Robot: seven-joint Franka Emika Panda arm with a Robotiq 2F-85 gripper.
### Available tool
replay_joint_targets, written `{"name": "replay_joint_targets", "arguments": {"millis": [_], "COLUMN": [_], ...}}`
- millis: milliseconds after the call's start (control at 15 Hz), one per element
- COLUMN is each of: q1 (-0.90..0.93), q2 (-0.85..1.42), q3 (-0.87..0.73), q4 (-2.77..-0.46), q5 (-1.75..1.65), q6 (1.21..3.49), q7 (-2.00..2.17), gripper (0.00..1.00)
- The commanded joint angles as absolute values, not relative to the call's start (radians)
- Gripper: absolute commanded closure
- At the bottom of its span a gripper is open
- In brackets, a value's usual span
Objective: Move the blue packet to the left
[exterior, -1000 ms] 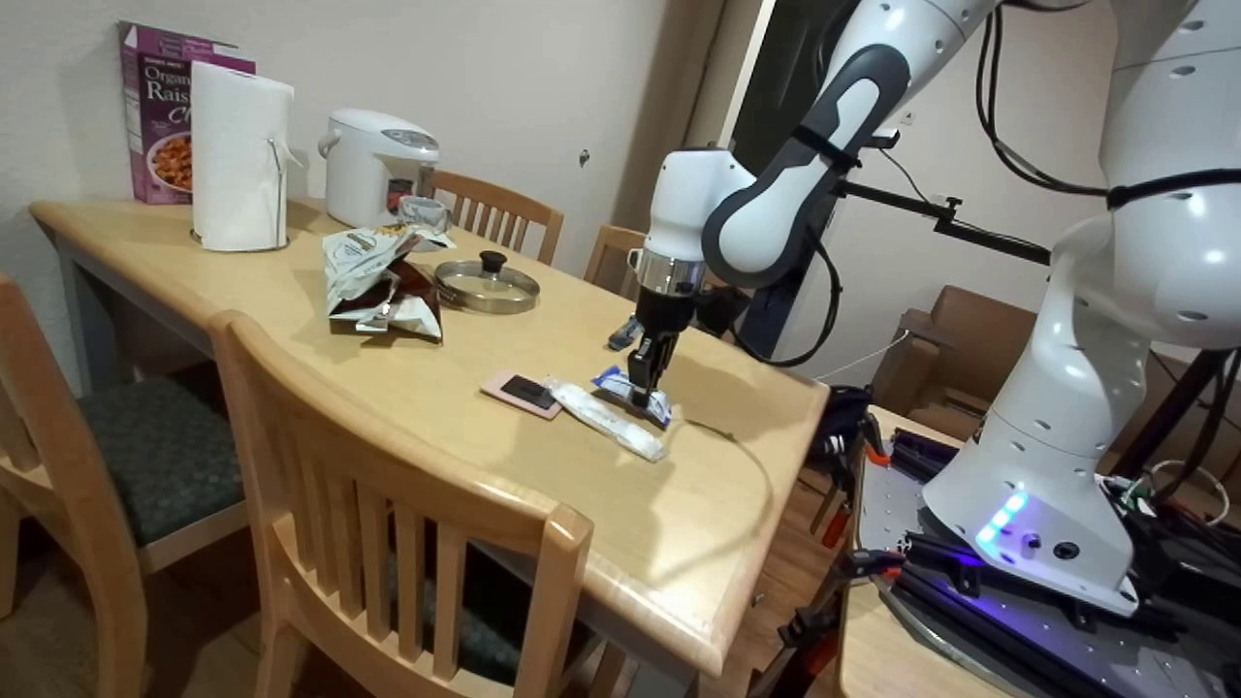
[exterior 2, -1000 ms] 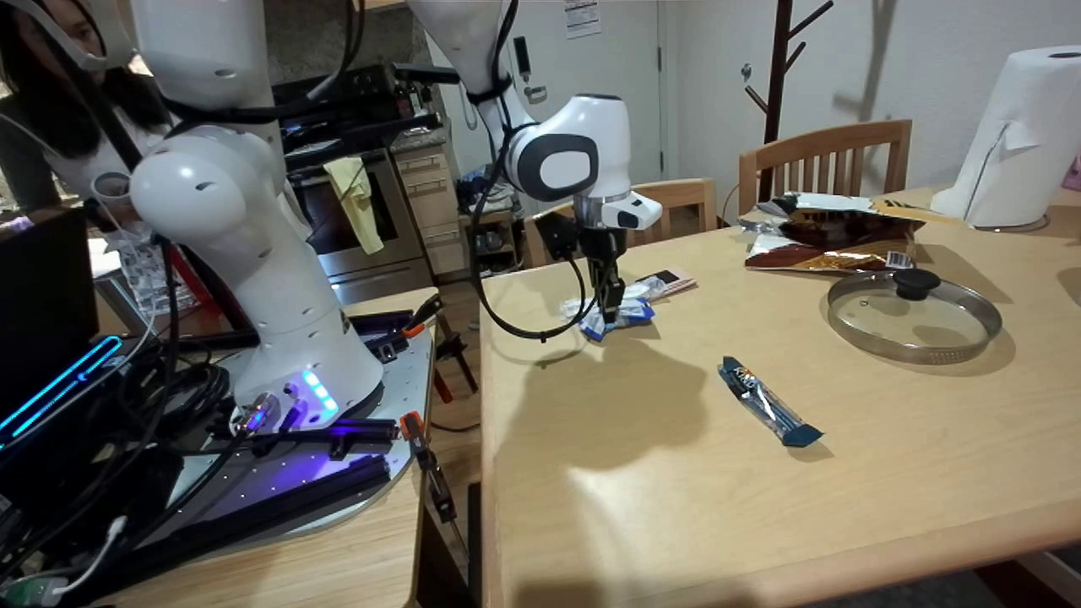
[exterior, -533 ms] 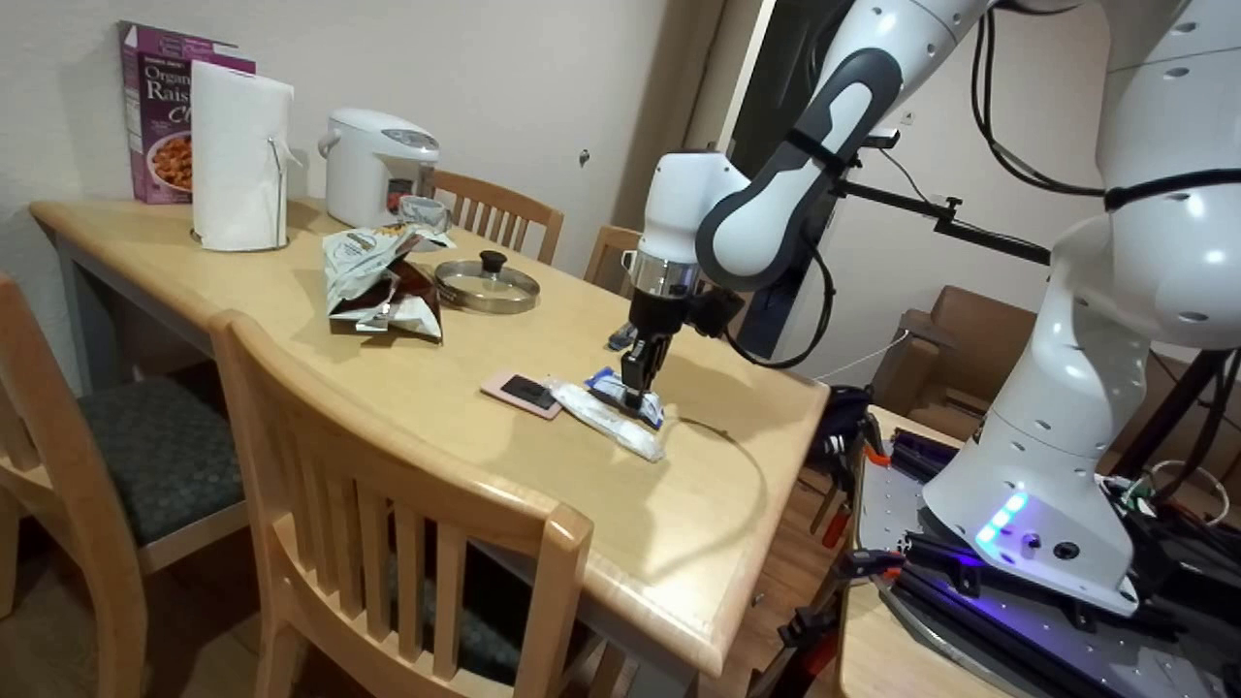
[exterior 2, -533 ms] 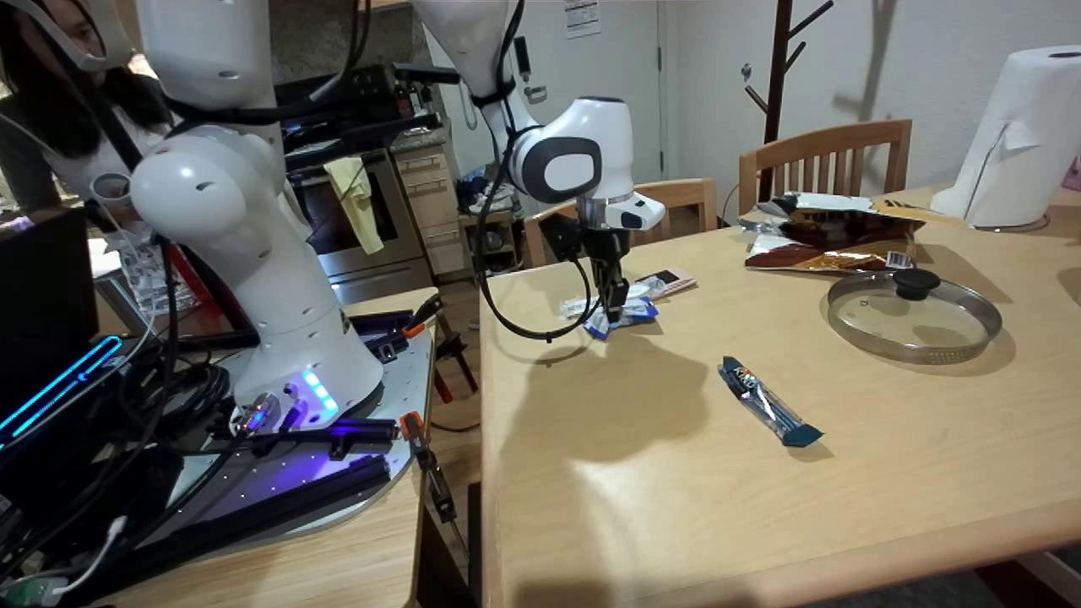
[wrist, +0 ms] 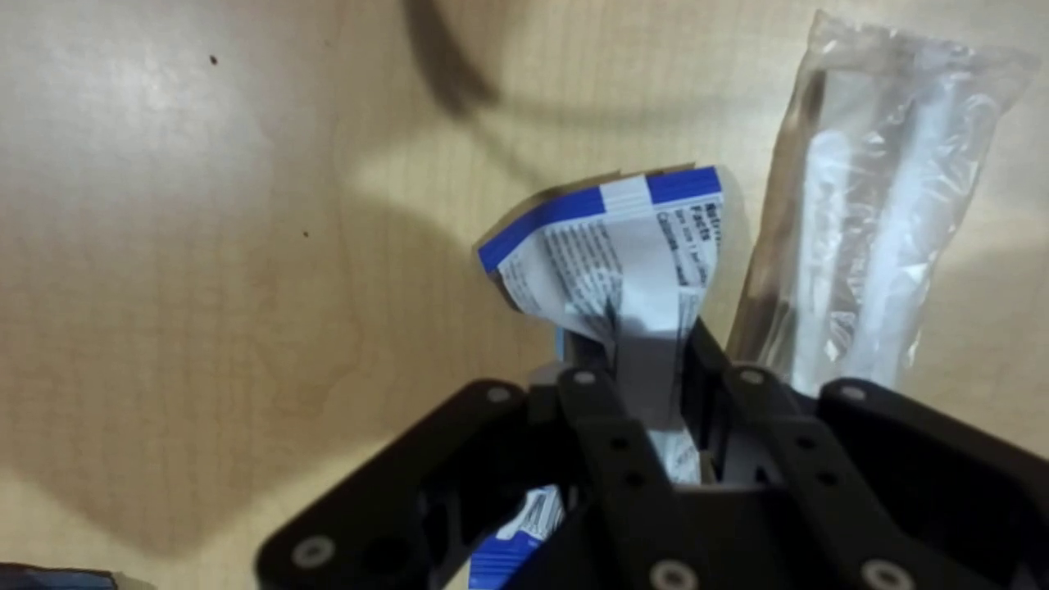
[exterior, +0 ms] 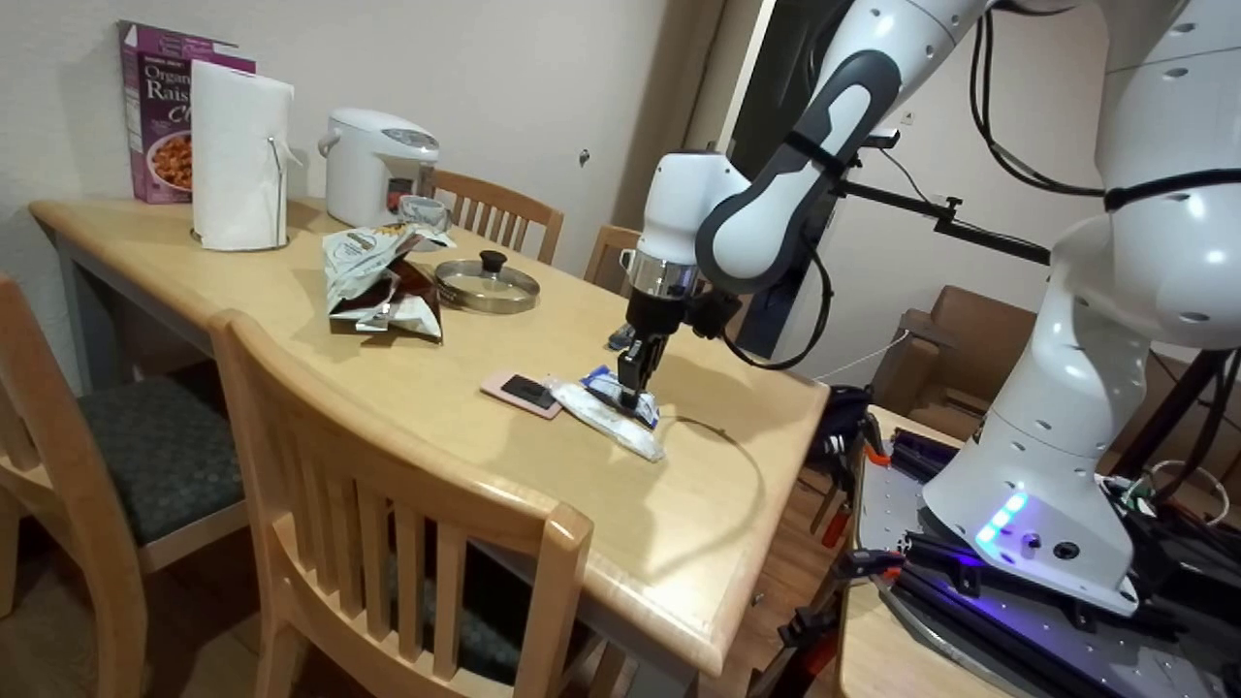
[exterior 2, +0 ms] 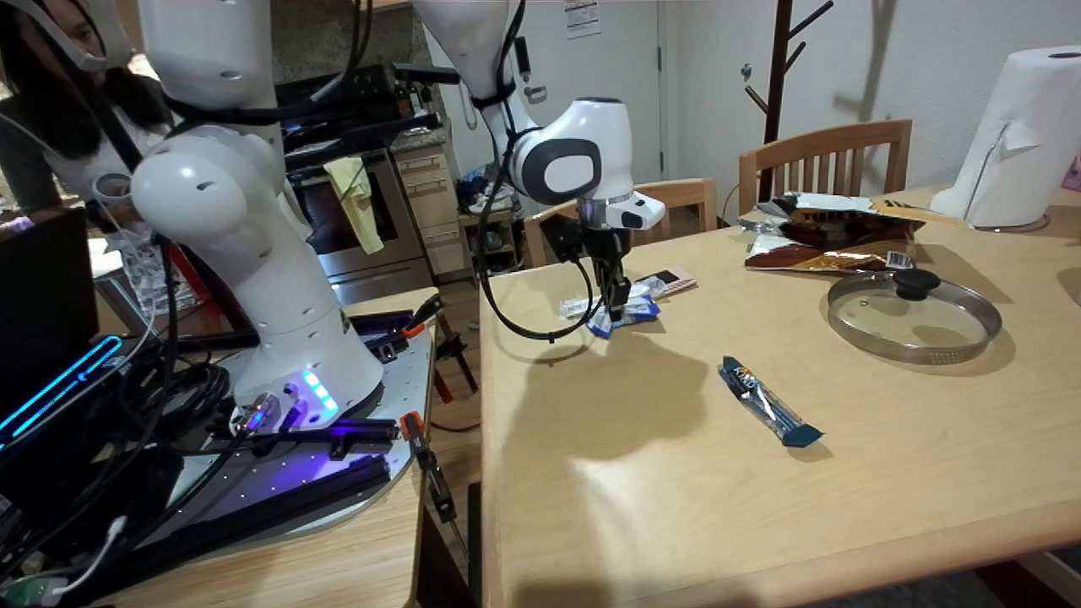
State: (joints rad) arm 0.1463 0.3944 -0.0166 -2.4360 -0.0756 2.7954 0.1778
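Just beside the clear-wrapped white sticks point(wrist: 897, 217), the claw point(wrist: 642, 352) is pinching the blue packet point(wrist: 631, 262) across its creased middle. Grasping is looking complete; how much leftward travel is remaining is not showing, and letting go is still pending.

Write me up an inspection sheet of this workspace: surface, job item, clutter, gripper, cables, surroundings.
Surface: pale wooden table, shadowed in parts; two small dark specks in the wrist view.
Job item: blue packet, pinched and creased near its middle; whether it touches the table is unclear.
Clutter: clear sleeve of white sticks beside the packet; pink-and-dark flat item, dark teal wrapper, glass lid, crumpled bag, paper roll, white hot-water pot, cereal box.
Gripper: pointing down, jaws shut on the packet.
Cables: black cable loops down near the gripper.
Surroundings: wooden chairs at the table; a person partly in view.
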Motion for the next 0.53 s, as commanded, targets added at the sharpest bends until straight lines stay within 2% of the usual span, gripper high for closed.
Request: {"name": "replay_joint_targets", "arguments": {"millis": [0, 467], "q1": [0.161, 0.159], "q2": [0.407, 0.407], "q3": [-0.03, -0.027], "q4": [-2.429, -2.43], "q5": [-0.089, -0.079], "q6": [2.806, 2.801], "q7": [0.184, 0.185], "gripper": [0.47, 0.03]}}
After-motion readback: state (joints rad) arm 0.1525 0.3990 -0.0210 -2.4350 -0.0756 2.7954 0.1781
